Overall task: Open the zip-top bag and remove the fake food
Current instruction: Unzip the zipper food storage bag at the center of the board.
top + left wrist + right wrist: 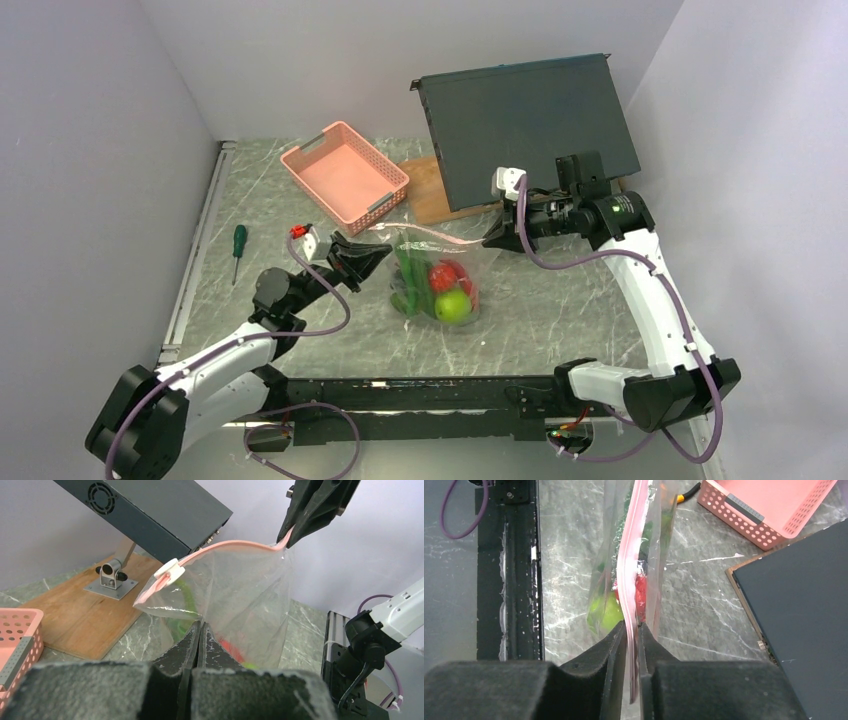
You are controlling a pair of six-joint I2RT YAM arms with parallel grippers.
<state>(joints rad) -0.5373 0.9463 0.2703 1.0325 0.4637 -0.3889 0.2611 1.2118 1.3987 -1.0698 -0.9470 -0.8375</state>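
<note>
The zip-top bag (440, 262) hangs stretched between my two grippers above the table, clear film with a pink zip strip (225, 545) and a white slider (169, 570). Inside it lies the fake food: a green apple (453, 305), a red piece (445, 275) and a long green pepper (410, 275). My left gripper (385, 254) (200, 625) is shut, its tips pinching the bag's film at the left side. My right gripper (490, 240) (632, 627) holds the end of the zip strip (631, 560) between nearly closed fingers, with a thin gap beside the strip.
A pink basket (345, 175) stands at the back left. A dark metal box (530, 120) leans on a wooden board (430, 190) behind the bag. A green-handled screwdriver (238, 250) lies at the left. A black rail (420, 395) runs along the near edge.
</note>
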